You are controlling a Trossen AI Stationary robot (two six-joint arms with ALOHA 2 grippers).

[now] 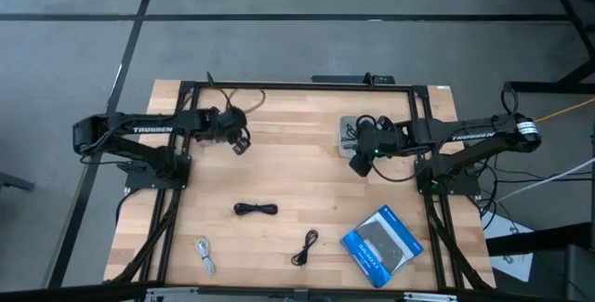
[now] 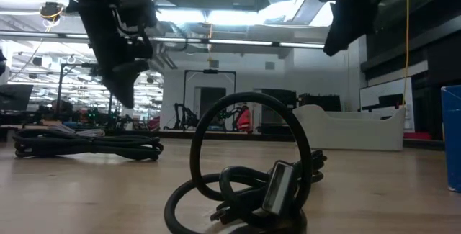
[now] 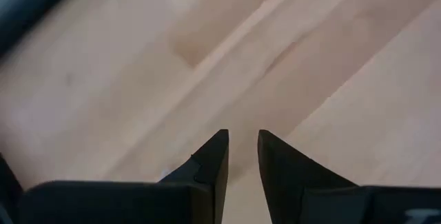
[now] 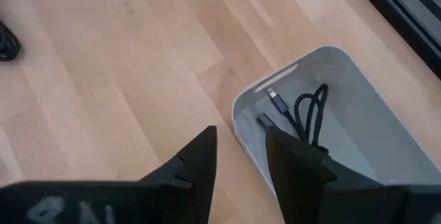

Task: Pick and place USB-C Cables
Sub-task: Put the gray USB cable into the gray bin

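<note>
In the high view, two black USB-C cables (image 1: 256, 209) (image 1: 305, 248) and a whitish-grey one (image 1: 204, 256) lie coiled on the near half of the table. A third black cable (image 4: 310, 114) lies inside the translucent grey tray (image 4: 358, 79). My right gripper (image 1: 361, 160) (image 4: 241, 148) hovers just near of the tray (image 1: 350, 131), fingers a little apart and holding nothing. My left gripper (image 1: 238, 140) (image 3: 242, 148) hangs over bare wood at the far left, with a narrow gap between its fingers and nothing in it.
A blue-and-black box (image 1: 381, 244) lies near the table's near right corner. A dark metal frame (image 1: 297, 85) runs along the far edge and both sides. In the low view, one black cable (image 2: 245, 183) lies close in front and another (image 2: 86, 144) farther left.
</note>
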